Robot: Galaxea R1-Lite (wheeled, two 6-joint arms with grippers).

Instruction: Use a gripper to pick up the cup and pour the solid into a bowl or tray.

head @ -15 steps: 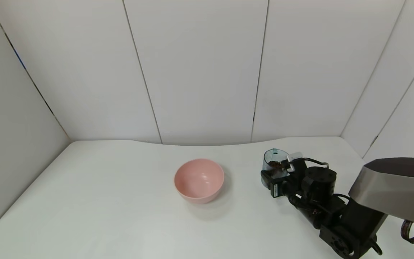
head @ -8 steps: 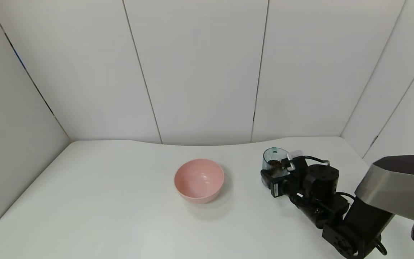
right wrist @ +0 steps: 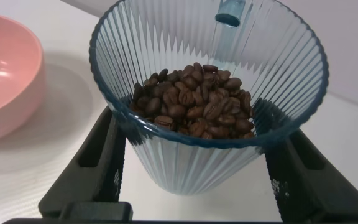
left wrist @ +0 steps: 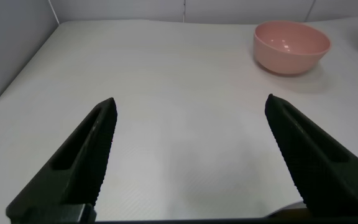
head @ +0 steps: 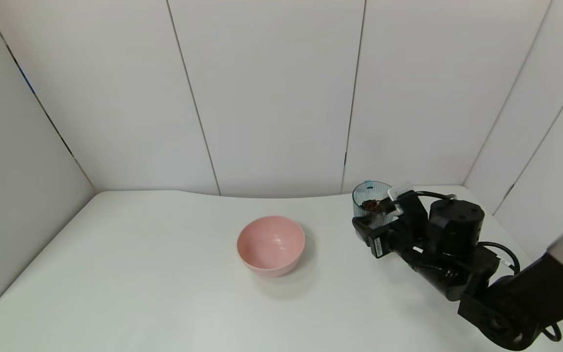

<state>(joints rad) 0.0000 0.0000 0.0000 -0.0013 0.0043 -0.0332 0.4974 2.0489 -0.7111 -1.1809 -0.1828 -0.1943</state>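
Clamping the upright cup point(head: 372, 208) of beans point(right wrist: 193, 103), the right gripper point(head: 378, 221) holds it above the table.

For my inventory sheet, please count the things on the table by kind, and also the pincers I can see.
Bowl, pink, empty: 1
Cup, blue-grey, ribbed, holding brown beans: 1
Pincers: 2, the right pincer shut on the cup, the left pincer open over the table
Total: 4

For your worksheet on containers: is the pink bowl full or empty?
Empty. The pink bowl shows a bare inside; the beans sit in the cup.
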